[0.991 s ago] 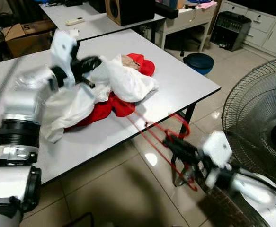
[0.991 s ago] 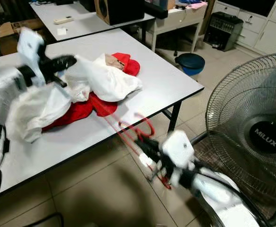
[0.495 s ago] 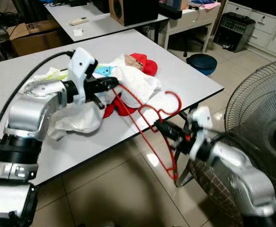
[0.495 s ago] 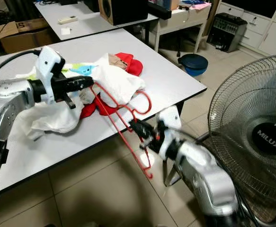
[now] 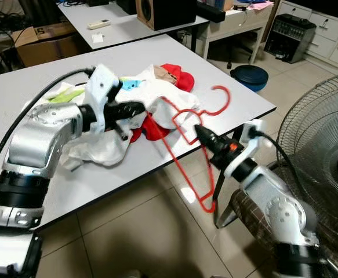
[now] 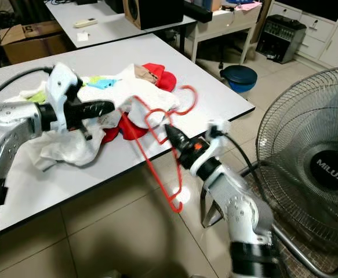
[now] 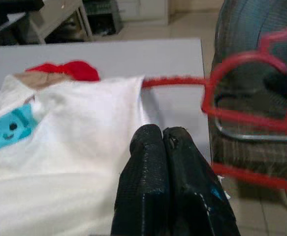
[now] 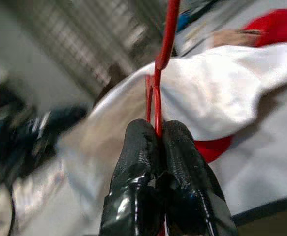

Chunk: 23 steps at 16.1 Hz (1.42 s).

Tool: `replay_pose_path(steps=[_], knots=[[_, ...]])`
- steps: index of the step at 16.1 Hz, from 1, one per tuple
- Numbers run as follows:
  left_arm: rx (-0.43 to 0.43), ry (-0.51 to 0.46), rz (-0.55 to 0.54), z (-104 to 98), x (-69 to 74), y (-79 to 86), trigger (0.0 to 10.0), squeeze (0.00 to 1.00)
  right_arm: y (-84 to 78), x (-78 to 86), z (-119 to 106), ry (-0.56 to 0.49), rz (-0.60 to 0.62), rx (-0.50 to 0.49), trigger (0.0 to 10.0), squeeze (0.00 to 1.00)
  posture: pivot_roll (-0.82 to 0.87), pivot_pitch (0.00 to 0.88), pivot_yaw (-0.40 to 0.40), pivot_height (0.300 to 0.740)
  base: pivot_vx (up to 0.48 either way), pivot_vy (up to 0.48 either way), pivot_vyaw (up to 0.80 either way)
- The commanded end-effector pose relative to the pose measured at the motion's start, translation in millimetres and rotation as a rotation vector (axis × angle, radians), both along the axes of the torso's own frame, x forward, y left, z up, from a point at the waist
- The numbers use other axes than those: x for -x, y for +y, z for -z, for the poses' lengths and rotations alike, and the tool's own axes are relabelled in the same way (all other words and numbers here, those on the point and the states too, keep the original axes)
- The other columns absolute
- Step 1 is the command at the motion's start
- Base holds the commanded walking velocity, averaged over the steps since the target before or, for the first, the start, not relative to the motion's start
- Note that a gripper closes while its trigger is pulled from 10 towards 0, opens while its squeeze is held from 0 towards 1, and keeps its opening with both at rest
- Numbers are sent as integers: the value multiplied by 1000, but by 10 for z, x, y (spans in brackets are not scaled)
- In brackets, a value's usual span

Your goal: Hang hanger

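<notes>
A red wire hanger [image 5: 206,204] hangs tilted off the white table's [image 5: 128,55] front edge, its hook up over the tabletop. My right gripper [image 5: 201,133] is shut on it near the neck, and the wire [image 8: 169,29] runs up from between the fingers. One arm of the hanger [image 7: 251,116] reaches the edge of a white garment [image 5: 171,95], which lies heaped over a red garment [image 5: 175,76]. My left gripper [image 5: 140,108] is shut, its fingertips [image 7: 155,135] against the white cloth. I cannot tell whether cloth is pinched between them.
A large standing fan [image 5: 325,145] is close on the right, behind my right arm. A blue bin [image 5: 249,76] sits on the tiled floor past the table corner. A second table with a speaker [image 5: 166,11] and a cardboard box [image 5: 41,40] stand at the back.
My right gripper has moved the hanger toward the garment pile, so its hook is now over the tabletop. My left gripper has shifted right and lower onto the white garment.
</notes>
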<state>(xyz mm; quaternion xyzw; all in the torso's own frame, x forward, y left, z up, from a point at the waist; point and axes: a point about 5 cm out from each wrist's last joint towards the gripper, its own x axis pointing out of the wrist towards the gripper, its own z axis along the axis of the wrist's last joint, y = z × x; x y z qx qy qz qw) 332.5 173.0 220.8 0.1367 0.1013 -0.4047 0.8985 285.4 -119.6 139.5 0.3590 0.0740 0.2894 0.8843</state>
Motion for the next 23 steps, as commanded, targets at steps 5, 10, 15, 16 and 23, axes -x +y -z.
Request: replay_pose_path(steps=[5, 10, 15, 16, 23], knots=[[-96, 6, -36, 215, -25, 26, 0, 0, -68, -273, 57, 148, 134, -237, 10000, 0, -33, 0, 43, 740, 0, 0, 0], [-67, -130, -106, 264, -139, -43, 10000, 0, 146, -528, -23, 146, 121, -281, 10000, 0, -1, 0, 33, 740, 0, 0, 0], [-274, -209, 35, 283, 29, 92, 10000, 1000, 231, -750, -52, 153, 177, -299, 10000, 0, 31, 0, 27, 740, 0, 0, 0], [-235, -202, 105, 286, 97, 52, 10000, 1000, 253, -779, -52, 152, 179, -291, 10000, 0, 40, 0, 23, 740, 0, 0, 0], [-324, -39, 25, 849, 251, -171, 10000, 0, 369, -815, -59, 131, 148, -291, 10000, 0, 49, 0, 18, 740, 0, 0, 0]])
